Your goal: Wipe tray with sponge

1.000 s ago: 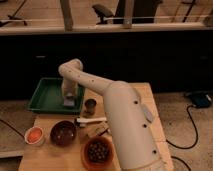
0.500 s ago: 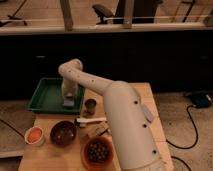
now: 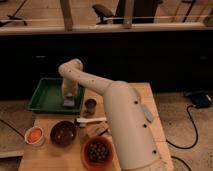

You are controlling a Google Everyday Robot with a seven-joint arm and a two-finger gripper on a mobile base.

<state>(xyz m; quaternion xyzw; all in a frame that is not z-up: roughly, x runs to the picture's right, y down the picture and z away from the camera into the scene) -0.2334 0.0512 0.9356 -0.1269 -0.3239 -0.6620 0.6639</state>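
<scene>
You have the white arm (image 3: 115, 112) sweeping up from the lower right, bending at its elbow and dropping down over the tray's right end. Under it the wooden worktop (image 3: 150, 107) carries everything. The green tray (image 3: 45, 95) sits at the worktop's back-left corner, its long axis running left to right, parallel to the back edge, its floor facing up. In front of the tray you see a brown bowl (image 3: 63, 132) and, nearer the front edge, another bowl (image 3: 98, 151) holding dark pieces. A small orange-filled dish (image 3: 34, 135) sits at the front left. A small dark cup (image 3: 90, 104) stands upright just beside the tray's right rim. The gripper (image 3: 69, 99) hangs inside the tray near its right end, pointing down; you cannot tell how far its jaws are apart. The pale sponge (image 3: 68, 102) sits right at the gripper's tip, down at the tray floor; you cannot make out which way its long axis runs.
</scene>
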